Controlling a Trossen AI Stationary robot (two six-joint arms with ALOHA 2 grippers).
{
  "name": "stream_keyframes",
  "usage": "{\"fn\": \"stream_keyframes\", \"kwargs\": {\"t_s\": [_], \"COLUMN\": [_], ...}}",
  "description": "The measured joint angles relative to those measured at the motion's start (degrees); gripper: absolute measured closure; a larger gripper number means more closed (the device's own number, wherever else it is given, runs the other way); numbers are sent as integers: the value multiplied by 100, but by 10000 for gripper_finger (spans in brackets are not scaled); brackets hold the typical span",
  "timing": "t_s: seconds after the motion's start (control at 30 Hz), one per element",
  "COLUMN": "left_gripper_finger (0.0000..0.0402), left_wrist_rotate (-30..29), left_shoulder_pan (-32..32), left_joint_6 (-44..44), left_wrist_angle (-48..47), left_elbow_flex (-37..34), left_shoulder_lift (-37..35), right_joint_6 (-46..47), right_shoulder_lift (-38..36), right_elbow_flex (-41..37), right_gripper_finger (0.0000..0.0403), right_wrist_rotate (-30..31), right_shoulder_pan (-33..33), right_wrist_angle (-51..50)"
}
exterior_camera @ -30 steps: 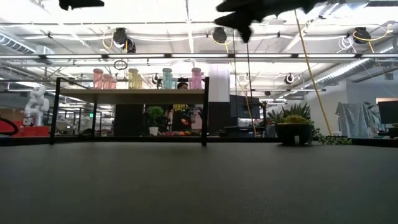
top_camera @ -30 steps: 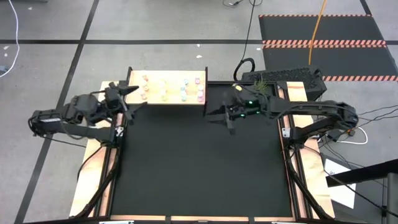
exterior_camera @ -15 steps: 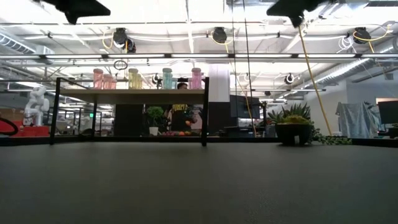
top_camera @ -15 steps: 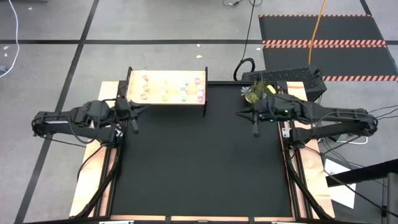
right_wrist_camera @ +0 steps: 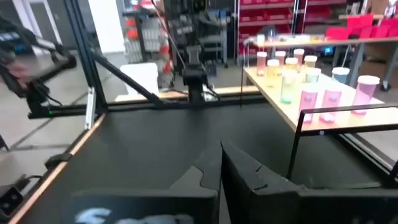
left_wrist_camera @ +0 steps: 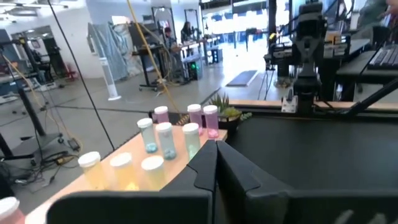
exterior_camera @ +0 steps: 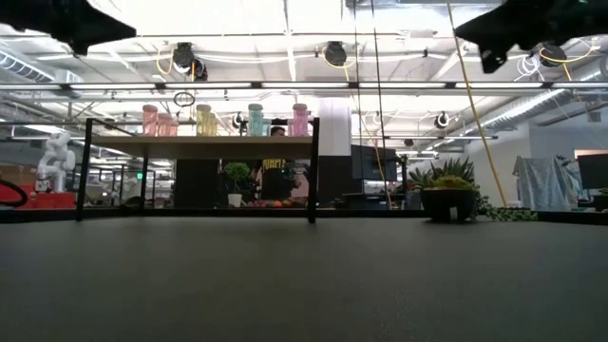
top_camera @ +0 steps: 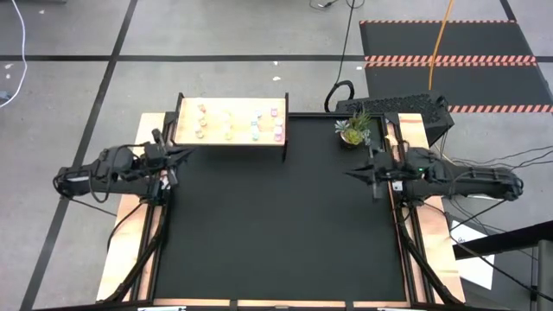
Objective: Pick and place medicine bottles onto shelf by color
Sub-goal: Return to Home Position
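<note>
Medicine bottles [top_camera: 255,130] upright on shelf [top_camera: 232,111], grouped by colour. Treat as probably light, rigid, smooth, easily tipped; grasp mid-body. Left gripper [top_camera: 183,154] near shelf, right gripper [top_camera: 352,175] well apart from shelf, both clenched, empty.

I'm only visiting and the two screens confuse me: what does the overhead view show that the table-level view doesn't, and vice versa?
Only the high view: the medicine bottles grouped by colour from above. Only the low view: the shelf's black legs and the room behind. Both: grippers, shelf, bottles, potted plant.
</note>
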Motion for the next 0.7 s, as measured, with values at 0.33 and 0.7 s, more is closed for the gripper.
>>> {"fn": "stream_keyframes", "kwargs": {"t_s": [0.33, 0.7], "left_gripper_finger": [389, 389], "left_wrist_rotate": [65, 95], "left_shoulder_pan": [0, 5], "left_joint_6": [114, 101], "left_wrist_angle": [149, 15], "left_elbow_flex": [-708, -970], "left_shoulder_lift": [-744, -775], "right_joint_6": [56, 788], "right_shoulder_lift": [-1547, -1677], "right_elbow_flex": [-1217, -2503], "right_gripper_finger": [402, 402], "right_wrist_rotate": [44, 9], "right_shoulder_pan": [1, -3], "right_wrist_angle": [413, 1700]}}
